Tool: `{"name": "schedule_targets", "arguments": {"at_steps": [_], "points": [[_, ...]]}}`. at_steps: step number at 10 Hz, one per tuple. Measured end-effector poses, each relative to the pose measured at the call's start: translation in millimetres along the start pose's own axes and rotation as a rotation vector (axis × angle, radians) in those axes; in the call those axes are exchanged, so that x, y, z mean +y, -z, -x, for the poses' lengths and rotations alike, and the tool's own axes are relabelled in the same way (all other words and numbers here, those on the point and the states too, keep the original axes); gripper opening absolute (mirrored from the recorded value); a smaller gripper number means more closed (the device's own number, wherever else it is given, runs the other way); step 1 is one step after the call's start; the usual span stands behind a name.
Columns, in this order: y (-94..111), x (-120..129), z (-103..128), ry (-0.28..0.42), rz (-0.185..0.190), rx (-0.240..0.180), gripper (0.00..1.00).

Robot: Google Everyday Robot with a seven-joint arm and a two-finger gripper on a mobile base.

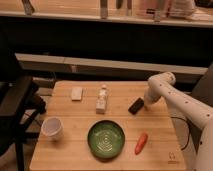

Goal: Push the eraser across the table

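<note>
The eraser (pixel 135 106), a small flat black block, lies on the right part of the light wooden table (pixel 75 147), right of the white bottle (pixel 102 100). My gripper (pixel 146 101) comes in from the right on a white arm and sits just to the right of the eraser, at or very near its right end. An orange carrot (pixel 141 142) lies in front of the eraser, nearer the front right corner.
A green bowl (pixel 106 139) sits front centre. A white cup (pixel 52 128) stands at the front left. A small white block (pixel 76 93) lies at the back left. A black chair (pixel 15 110) stands left of the table. A small dark logo (pixel 172 155) marks the front right corner.
</note>
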Motion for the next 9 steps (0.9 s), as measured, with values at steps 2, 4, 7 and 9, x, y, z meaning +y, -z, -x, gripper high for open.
{"name": "schedule_targets", "arguments": {"at_steps": [2,4,7,9], "points": [[-3,-3,8,0.026,-0.005,0.005,0.03],[-5,-6,14,0.041,-0.011,0.010,0.03],[-7,-15,14,0.046,-0.019,0.008,0.03],[-7,-14,17,0.064,-0.010,0.010,0.03]]}}
